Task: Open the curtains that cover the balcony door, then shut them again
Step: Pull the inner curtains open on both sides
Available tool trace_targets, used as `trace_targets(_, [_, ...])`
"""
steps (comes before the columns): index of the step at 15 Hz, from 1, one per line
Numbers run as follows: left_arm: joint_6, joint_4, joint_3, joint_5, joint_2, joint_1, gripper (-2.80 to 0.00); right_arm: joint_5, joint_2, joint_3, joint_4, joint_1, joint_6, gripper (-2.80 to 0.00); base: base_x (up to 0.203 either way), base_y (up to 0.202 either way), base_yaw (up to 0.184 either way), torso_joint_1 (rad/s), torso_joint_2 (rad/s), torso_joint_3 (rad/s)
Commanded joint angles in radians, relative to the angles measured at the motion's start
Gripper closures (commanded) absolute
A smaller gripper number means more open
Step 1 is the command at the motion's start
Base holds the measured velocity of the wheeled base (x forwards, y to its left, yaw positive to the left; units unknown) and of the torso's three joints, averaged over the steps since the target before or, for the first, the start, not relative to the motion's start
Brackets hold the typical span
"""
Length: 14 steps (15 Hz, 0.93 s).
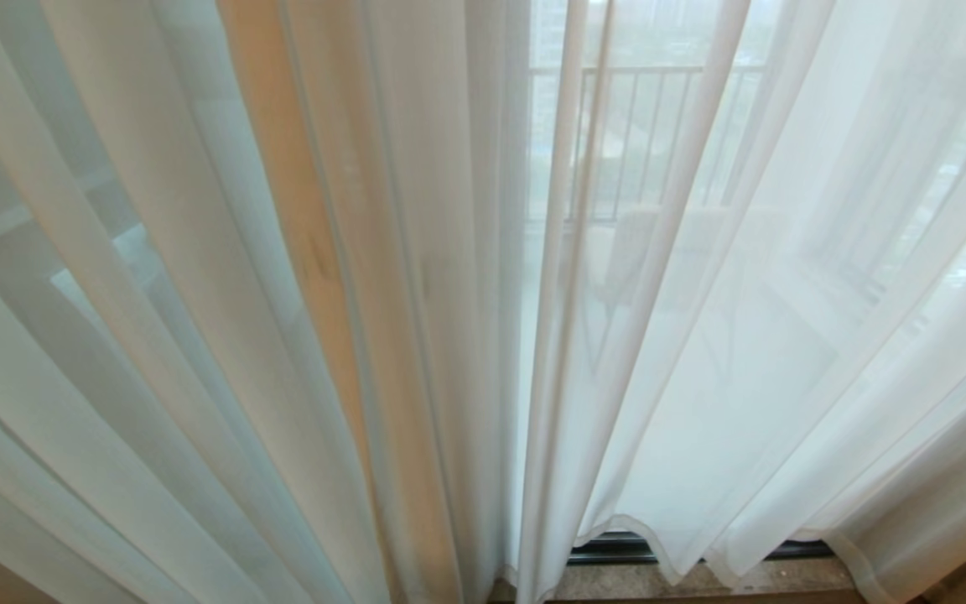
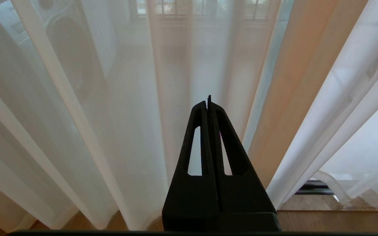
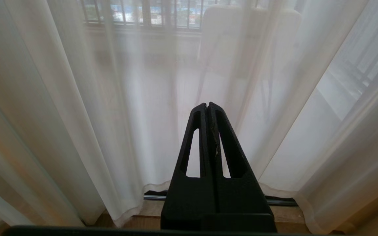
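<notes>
no readable text, labels, numbers or signs anywhere

The head camera looks forward and down, close to the sheer white folded curtains [image 1: 416, 319], whose hems meet the dark metal door track [image 1: 617, 549]. Each wrist camera sits behind its black gripper fingers, facing the same fabric from well above the floor; all three share the hems and track.
</notes>
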Motion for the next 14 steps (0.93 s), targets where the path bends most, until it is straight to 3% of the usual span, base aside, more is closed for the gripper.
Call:
trace_targets(1, [0.006, 0.000, -0.001, -0.001, 0.001, 0.000, 0.00, 0.001, 0.002, 0.000, -0.001, 0.000, -0.001, 0.00, 0.000, 0.000, 0.000, 0.000, 0.00, 0.000])
trace_targets(4, [0.054, 0.000, -0.002, -0.009, 0.001, 0.000, 0.00, 0.001, 0.002, 0.000, -0.001, 0.001, -0.001, 0.00, 0.000, 0.000, 0.000, 0.000, 0.00, 0.000])
trace_targets(7, [0.155, 0.000, -0.010, -0.041, 0.000, 0.000, 0.00, 0.001, 0.002, 0.000, -0.001, 0.000, -0.001, 0.00, 0.000, 0.000, 0.000, 0.000, 0.00, 0.000])
trace_targets(10, [0.157, 0.005, -0.044, -0.054, 0.001, 0.000, 0.00, 0.001, 0.002, 0.000, -0.001, 0.001, -0.001, 0.00, 0.000, 0.000, 0.000, 0.000, 0.00, 0.000])
trace_targets(14, [0.154, 0.113, -0.188, -0.144, 0.037, 0.000, 0.00, 0.001, 0.002, 0.000, -0.001, 0.001, -0.001, 0.00, 0.000, 0.000, 0.000, 0.000, 0.00, 0.000])
